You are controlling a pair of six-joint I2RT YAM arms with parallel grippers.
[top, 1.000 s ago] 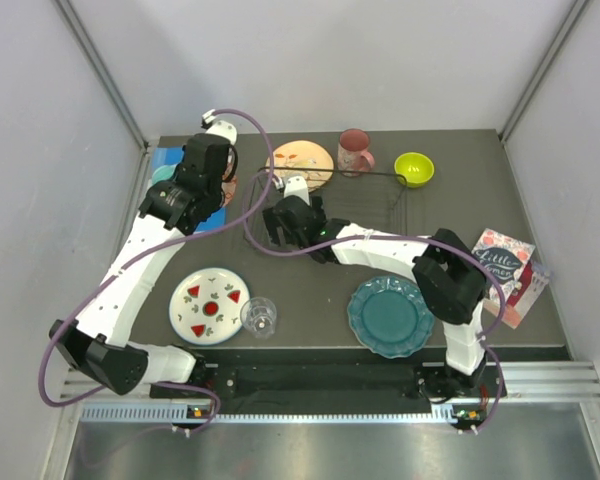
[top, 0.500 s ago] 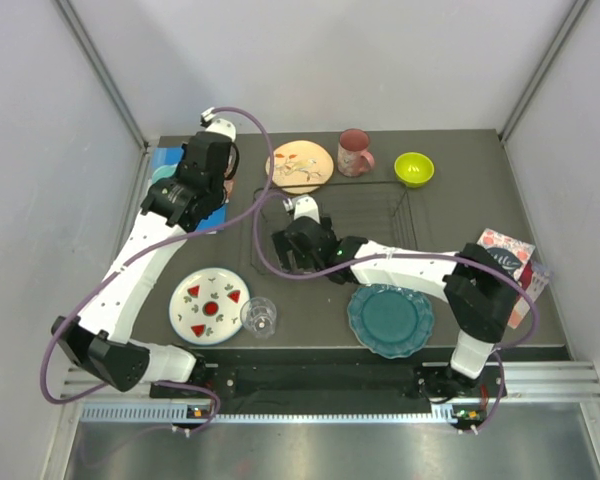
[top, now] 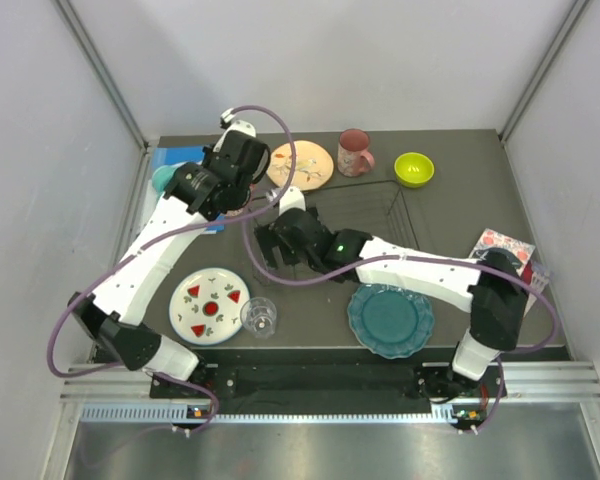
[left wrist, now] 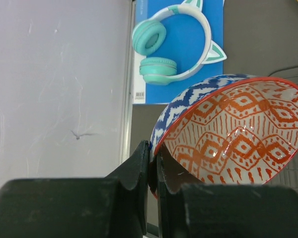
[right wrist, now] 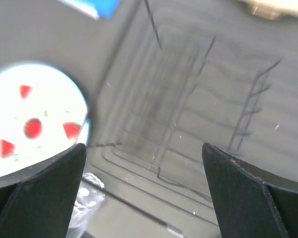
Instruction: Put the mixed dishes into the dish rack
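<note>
My left fingers (left wrist: 141,166) pinch rim of red-patterned bowl (left wrist: 233,134). Bowl tilted, held off counter (left wrist: 258,34), near left edge of dish rack (right wrist: 188,99). Only left wrist view shows this grip, plus teal headphones (left wrist: 174,44) on blue sheet (left wrist: 208,64), upper middle. Top view hides bowl under wrist.

My right fingers (right wrist: 44,186) spread wide, empty, above rack. Right wrist view is blurred: white plate with red shapes (right wrist: 35,119) at left, small clear glass (right wrist: 87,201) at lower left.

Only top view shows teal scalloped plate (top: 390,318), most of cream floral plate (top: 305,165), pink mug (top: 355,152), lime-green bowl (top: 414,168), printed card (top: 505,262).
</note>
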